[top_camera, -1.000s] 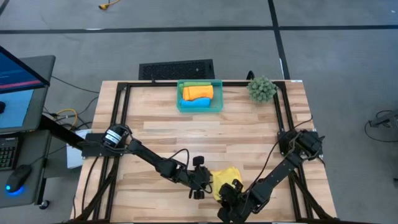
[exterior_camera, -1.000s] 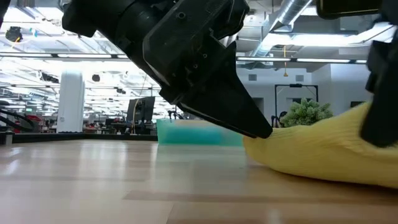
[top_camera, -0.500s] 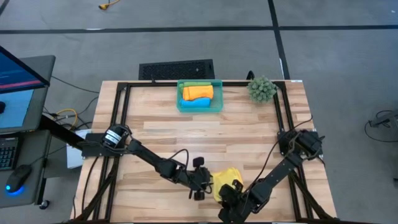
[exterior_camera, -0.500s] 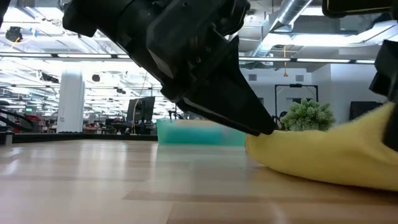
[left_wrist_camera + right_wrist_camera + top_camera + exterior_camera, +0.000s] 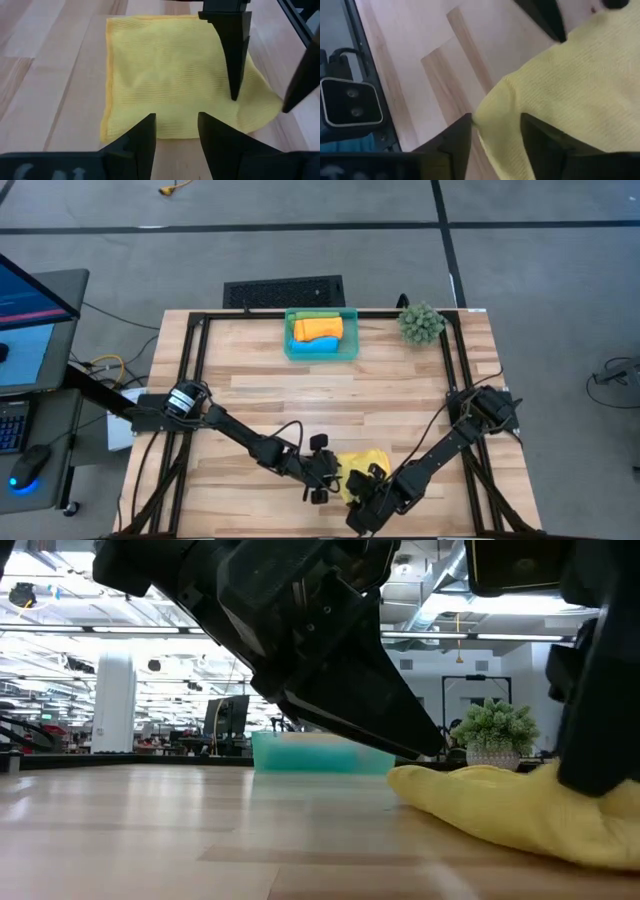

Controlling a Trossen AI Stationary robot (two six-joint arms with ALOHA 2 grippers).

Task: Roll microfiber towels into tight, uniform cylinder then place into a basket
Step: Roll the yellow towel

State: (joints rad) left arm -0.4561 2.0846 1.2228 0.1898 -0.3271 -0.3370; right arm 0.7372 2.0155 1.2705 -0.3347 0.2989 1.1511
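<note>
- We've got a pale wooden slat table (image 5: 400,380) with a black frame round its edge, and everything sits on it.
- Both dark arms reach in to the near edge and meet over the same cloth.
- The small translucent teal-green plastic basket (image 5: 349,330) sits at the far edge, well apart from the grippers. Inside we can see a rolled orange towel (image 5: 318,328), a bright blue towel (image 5: 318,345) and a strip of green towel (image 5: 312,314).
- The soft yellow microfiber towel (image 5: 362,463) lies rumpled near the front edge, not rolled.
- The spiky green plant ball (image 5: 421,323) sits at the far right corner.
- The left gripper (image 5: 176,131) has its jaws apart at the towel's edge, holding nothing.
- The right gripper (image 5: 495,131) has fingers spread with a fold of yellow cloth between them; we can't tell if it's actually pinching it.
</note>
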